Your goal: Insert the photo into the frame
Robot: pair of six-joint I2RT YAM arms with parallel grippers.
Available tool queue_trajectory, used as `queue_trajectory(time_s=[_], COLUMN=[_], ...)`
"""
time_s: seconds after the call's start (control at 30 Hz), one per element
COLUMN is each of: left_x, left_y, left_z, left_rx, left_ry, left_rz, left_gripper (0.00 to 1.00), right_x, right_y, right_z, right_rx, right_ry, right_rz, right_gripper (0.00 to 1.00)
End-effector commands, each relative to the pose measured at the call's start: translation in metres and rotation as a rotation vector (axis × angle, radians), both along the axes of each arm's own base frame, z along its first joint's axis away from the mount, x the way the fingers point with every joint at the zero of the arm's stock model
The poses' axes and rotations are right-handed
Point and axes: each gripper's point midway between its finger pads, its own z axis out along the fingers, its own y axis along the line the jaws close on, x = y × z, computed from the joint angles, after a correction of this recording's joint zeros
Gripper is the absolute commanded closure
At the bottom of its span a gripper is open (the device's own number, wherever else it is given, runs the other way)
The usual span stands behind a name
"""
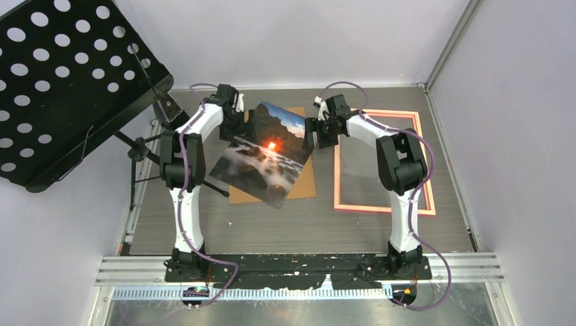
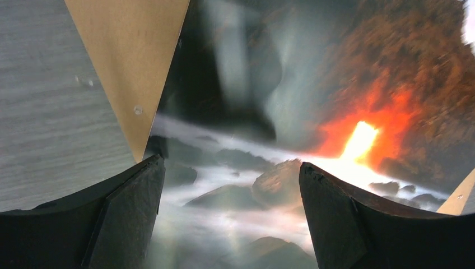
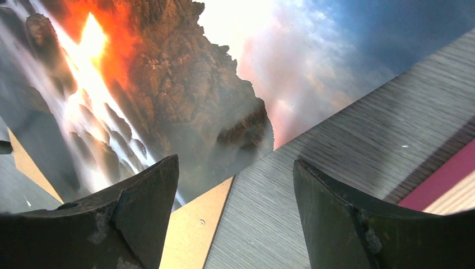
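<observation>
Gaping wide — left jaws over the photo (image 1: 266,163), right jaws just past its edge.

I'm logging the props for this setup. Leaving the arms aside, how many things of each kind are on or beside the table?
photo: 1
frame: 1
backing board: 1
music stand: 1
Total: 4

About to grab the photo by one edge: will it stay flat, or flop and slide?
Likely floppy: the photo looks sheet-thin, lying flat on the backing board, so a one-edge lift may sag. Probably slippery: its face shows glossy reflections in the left wrist view, so a push may skate it across.
</observation>
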Motion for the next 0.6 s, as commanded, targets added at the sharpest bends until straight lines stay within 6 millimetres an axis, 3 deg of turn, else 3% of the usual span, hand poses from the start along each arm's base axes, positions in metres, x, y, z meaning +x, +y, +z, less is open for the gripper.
queue_trajectory(time_s=[0.0, 0.13, 0.57], left_x=[-0.006, -0.013, -0.023], left_y=[0.012, 0.025, 0.033], left_z=[0.019, 0.022, 0.021], left_rx=[-0.021, -0.009, -0.046], left_ry=[-0.047, -0.040, 0.031], left_rz=[0.037, 0.064, 0.139], left_gripper=[0.11, 0.11, 0.14], right_x=[-0.014, -0.018, -0.028], right_y=[0.007, 0.011, 0.013], right_z=[-0.021, -0.026, -0.027], right_rx=[0.023, 0.046, 0.071], right_ry=[0.093, 0.119, 0.140], right_rz=[0.011, 0.018, 0.032], right_gripper=[0.19, 0.19, 0.20])
